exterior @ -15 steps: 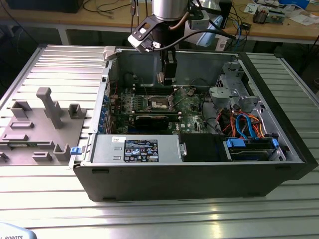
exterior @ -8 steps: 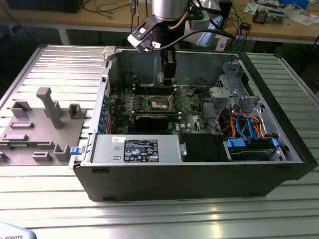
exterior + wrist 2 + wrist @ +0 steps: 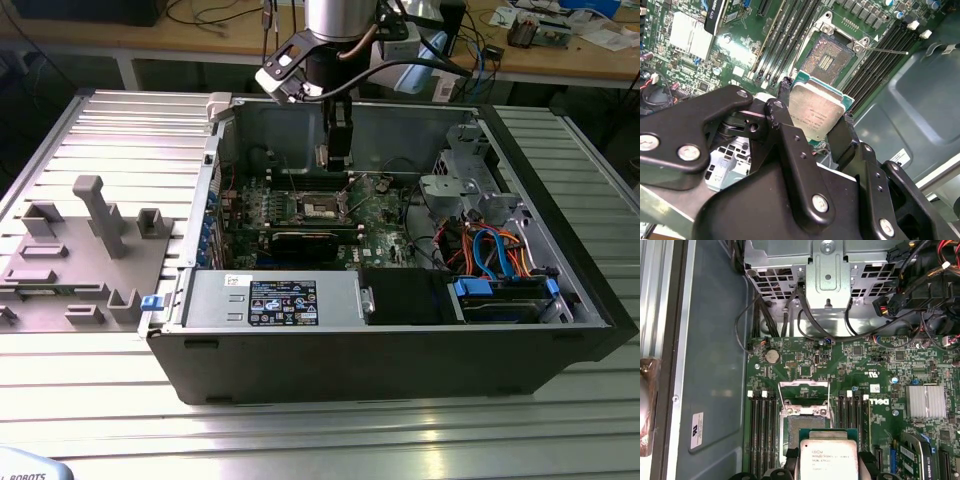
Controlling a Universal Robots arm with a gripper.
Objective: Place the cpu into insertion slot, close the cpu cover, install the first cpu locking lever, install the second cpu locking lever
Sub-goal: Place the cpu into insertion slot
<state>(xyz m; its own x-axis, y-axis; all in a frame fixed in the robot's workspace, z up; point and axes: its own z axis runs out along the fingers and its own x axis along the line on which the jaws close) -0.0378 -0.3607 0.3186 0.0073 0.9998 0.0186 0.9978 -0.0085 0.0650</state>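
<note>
- The gripper (image 3: 813,112) is clamped on the cpu (image 3: 816,102), holding it tilted just above the uncovered insertion slot (image 3: 827,59).
- Long black memory slots (image 3: 785,35) flank it.

cpu (image 3: 816,107) edges behind gripper fingers (image 3: 790,135)

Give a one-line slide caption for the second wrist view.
Black gripper shut on the flat silver-topped square cpu, held clear of the uncovered dark square insertion slot in the green circuit board.
</note>
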